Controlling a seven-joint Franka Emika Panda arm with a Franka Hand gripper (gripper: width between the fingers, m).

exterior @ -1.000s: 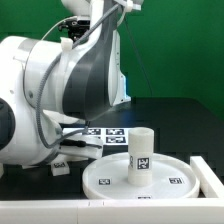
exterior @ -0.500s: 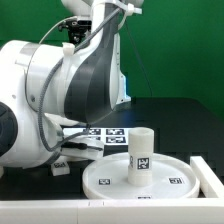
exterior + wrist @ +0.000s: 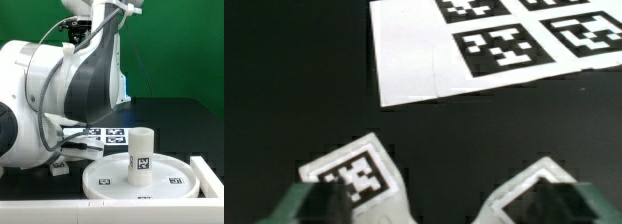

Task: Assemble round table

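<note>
The pincer (image 3: pixel 411 206) is seen in the wrist view straddling the cross-shaped foot (image 3: pixel 363 172). 2 of the foot's white arms, both of them bearing a black-white tag, lie between the blurred fingers (image 3: pixel 308 203). The fingers are held apart, but whether they already press on the plastic cannot be told. The foot lies flat on the black bench (image 3: pixel 295 90), near the marker board (image 3: pixel 407 60) but not touching it. In the exterior view the foot and the pincer are largely hidden behind the robot arm (image 3: pixel 60 100) at the lower left of the frame. The round disc (image 3: pixel 165 168) lies at bottom centre, with the cylinder leg (image 3: pixel 142 155) standing upright at about its middle. The foot is judged to be light, stiff, hard plastic: not fragile, but smooth enough to slip or twist under a weak grip. It sits low on the bench, so it is best taken close to its centre, with flat opposite faces squeezed. A hold out on 1 arm's tip would probably let it pivot. A level hold is judged necessary if the foot is to be seated squarely on the leg's top.
</note>
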